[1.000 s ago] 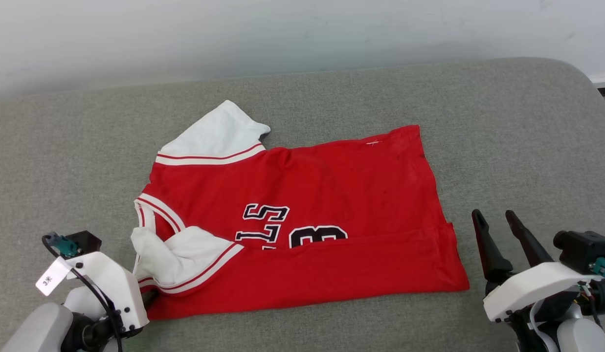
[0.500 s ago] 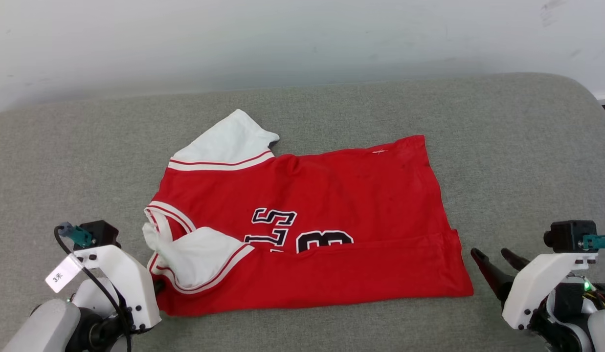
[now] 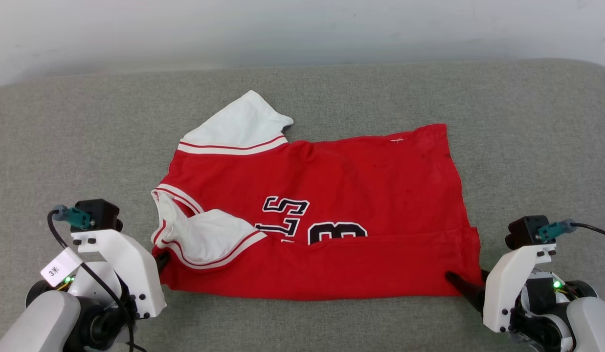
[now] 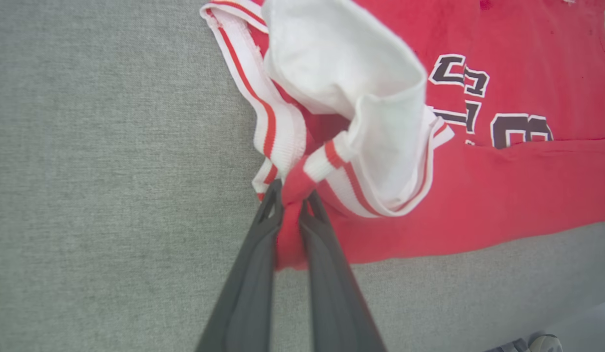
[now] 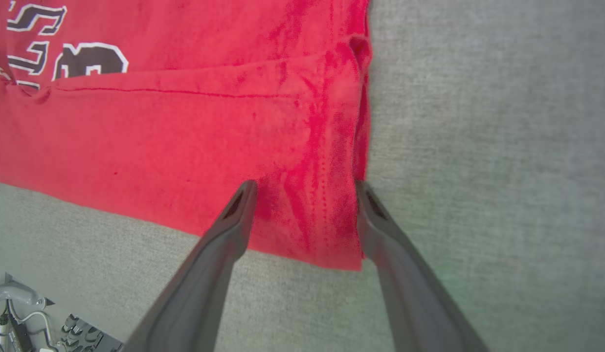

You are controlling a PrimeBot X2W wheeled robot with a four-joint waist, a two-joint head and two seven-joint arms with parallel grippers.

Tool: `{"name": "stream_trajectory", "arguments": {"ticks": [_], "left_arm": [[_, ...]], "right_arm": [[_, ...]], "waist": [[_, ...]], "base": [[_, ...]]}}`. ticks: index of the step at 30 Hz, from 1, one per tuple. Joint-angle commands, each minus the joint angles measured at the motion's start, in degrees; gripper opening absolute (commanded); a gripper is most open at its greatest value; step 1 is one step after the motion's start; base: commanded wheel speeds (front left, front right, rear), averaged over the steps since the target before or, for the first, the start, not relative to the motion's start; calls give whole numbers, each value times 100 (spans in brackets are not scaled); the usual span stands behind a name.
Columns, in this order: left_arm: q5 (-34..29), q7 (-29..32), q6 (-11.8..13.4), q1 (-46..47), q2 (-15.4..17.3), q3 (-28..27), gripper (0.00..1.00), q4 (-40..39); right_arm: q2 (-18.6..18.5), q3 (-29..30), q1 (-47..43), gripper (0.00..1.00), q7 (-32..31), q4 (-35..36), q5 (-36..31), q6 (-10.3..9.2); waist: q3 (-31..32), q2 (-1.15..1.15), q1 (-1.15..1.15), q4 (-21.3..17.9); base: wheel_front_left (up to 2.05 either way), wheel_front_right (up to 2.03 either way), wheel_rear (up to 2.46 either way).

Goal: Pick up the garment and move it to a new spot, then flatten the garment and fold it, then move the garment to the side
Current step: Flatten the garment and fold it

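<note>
Lab-like test room: grey padded surface (image 3: 87, 122), bare white wall (image 3: 302, 29), loose cables (image 5: 11, 320) below.

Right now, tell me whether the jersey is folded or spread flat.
Partly folded: the jersey has its near edge turned up over the lettering, hiding its lower part, and the near sleeve flipped onto the body.
</note>
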State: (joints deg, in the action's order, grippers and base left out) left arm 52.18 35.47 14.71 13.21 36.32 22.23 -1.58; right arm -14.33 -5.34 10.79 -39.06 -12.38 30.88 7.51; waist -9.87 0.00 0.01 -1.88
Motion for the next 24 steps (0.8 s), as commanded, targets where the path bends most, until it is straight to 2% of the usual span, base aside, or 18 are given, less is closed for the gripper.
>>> {"name": "stream_trajectory", "arguments": {"ticks": [1, 5, 6, 8, 15, 24], "left_arm": [[-46, -32, 50, 17, 14, 16, 0, -84], [-67, -68, 86, 2, 3, 23, 0, -180], [-75, -78, 88, -3, -2, 25, 0, -190], [-90, -91, 99, -21, -7, 26, 0, -212], [-170, -194, 157, -117, 16, 39, 0, -319], [-194, -207, 261, -470, 81, 99, 0, -509]], "right_arm": [[21, -91, 79, 100, -68, -118, 29, -5], [45, -319, 99, 100, -143, -367, 163, -4], [44, -348, 126, 62, -123, -406, 174, -4], [32, -410, 156, 0, -101, -471, 193, -4], [-128, -428, 252, 0, 19, -532, 231, -4], [-284, -494, 72, 0, 21, -449, 263, -4]], "waist": [[-78, 0, -1, 49], [-156, 0, -1, 93], [-168, 0, -1, 100], [-178, 0, -1, 101], [-6, 0, -1, 80], [529, 0, -1, 25]], "base": [[0, 0, 0], [0, 0, 0], [0, 0, 0], [0, 0, 0], [0, 0, 0], [0, 0, 0]]}}
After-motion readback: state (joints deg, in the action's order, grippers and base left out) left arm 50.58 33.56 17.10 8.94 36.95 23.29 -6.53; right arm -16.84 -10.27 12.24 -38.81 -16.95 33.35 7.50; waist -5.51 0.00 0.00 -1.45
